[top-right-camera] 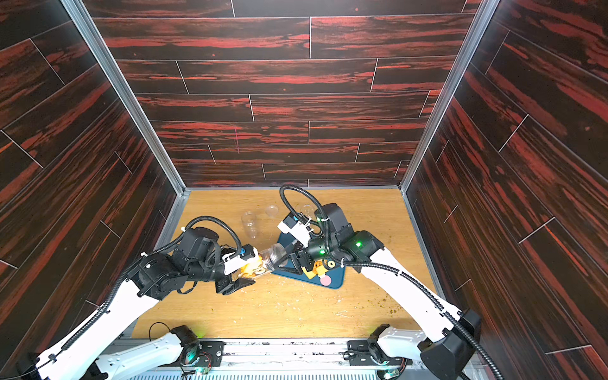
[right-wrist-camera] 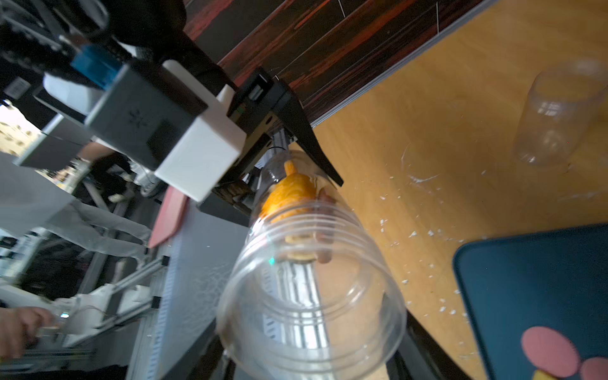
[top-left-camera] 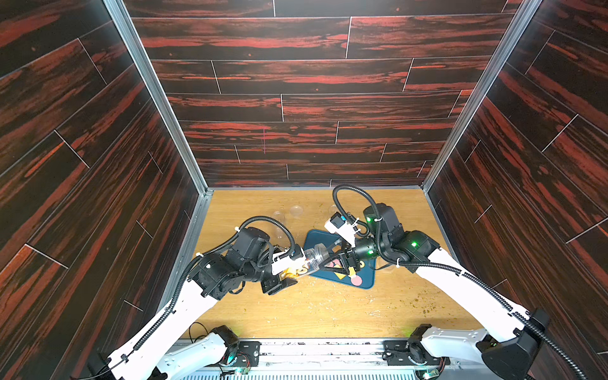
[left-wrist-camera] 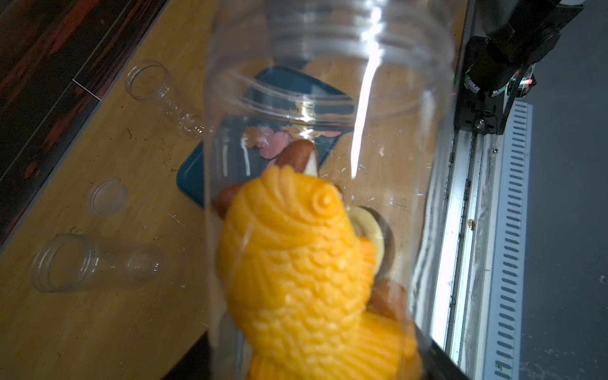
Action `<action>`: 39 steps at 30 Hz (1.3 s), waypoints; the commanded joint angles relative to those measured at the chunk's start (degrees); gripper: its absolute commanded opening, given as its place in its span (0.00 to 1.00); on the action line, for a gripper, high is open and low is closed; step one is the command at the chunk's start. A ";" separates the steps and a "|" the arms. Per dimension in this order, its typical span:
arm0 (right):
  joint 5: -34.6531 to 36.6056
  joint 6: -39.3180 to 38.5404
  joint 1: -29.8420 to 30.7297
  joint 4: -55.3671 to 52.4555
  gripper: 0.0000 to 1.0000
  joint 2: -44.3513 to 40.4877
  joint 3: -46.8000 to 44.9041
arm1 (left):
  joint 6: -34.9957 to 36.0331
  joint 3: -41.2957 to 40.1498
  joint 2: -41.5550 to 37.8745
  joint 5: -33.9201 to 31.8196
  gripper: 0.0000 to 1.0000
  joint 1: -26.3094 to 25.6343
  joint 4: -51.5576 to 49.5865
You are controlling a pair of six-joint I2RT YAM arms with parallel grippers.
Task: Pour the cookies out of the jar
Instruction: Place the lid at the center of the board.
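A clear plastic jar [top-left-camera: 314, 256] [top-right-camera: 273, 255] hangs tilted, mouth end up, between both arms, just left of a dark blue tray [top-left-camera: 365, 279] [top-right-camera: 337, 281]. My left gripper [top-left-camera: 296, 268] [left-wrist-camera: 316, 362] is shut on the jar's base end. My right gripper [top-left-camera: 327, 260] [right-wrist-camera: 312, 355] is shut on its threaded mouth end; whether a clear lid sits there I cannot tell. Inside the jar [left-wrist-camera: 329, 98] [right-wrist-camera: 309, 296] lie cookies: a big yellow fish-shaped one [left-wrist-camera: 296, 263] [right-wrist-camera: 289, 194], brown ones and a pale ring. More cookies [top-left-camera: 355, 279] [top-right-camera: 325, 280] [right-wrist-camera: 549, 352], pink discs and yellow squares, lie on the tray.
Two empty clear jars [left-wrist-camera: 62, 263] [left-wrist-camera: 158, 95] and a loose clear lid [left-wrist-camera: 108, 197] [top-right-camera: 272, 210] lie on the wooden table behind the tray. One empty jar [top-right-camera: 250, 223] is close to the left arm. Crumbs are scattered over the table. Dark walls close three sides.
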 commanded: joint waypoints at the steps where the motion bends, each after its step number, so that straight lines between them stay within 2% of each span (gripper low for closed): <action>1: 1.52 -5.48 -0.15 0.51 0.68 -0.10 0.42 | 1.26 -0.26 -0.29 1.65 0.32 0.16 -0.24; 6: 4.10 -1.70 -2.42 -0.25 0.68 -1.69 1.15 | 0.55 -0.79 -1.07 1.01 0.31 0.16 0.20; 10: 11.14 7.29 -7.78 -0.63 0.67 -7.39 -1.20 | -1.74 -2.85 -3.79 -0.54 0.31 0.17 2.26; 15: 17.13 16.73 -8.27 -11.14 0.66 -9.27 -2.99 | -6.30 -6.60 -9.35 -4.60 0.32 0.23 8.28; 21: 16.19 30.92 -7.73 -12.06 0.65 -12.43 -14.54 | -7.99 -7.94 -11.44 -6.48 0.32 0.16 9.92; 25: 18.26 34.74 -2.54 -10.38 0.64 -11.47 -20.54 | -11.01 -9.66 -14.41 -9.46 0.32 0.16 13.19; 28: 24.21 34.54 3.68 -9.82 0.64 -7.41 -22.53 | -13.68 -10.89 -16.89 -11.49 0.32 0.16 14.95; 33: 29.73 34.09 13.52 -6.85 0.65 5.06 -22.86 | -16.03 -11.25 -19.43 -13.24 0.33 0.16 14.49; 39: 34.07 34.18 18.46 -3.08 0.65 18.95 -20.52 | -17.51 -11.95 -21.99 -14.85 0.33 0.16 13.14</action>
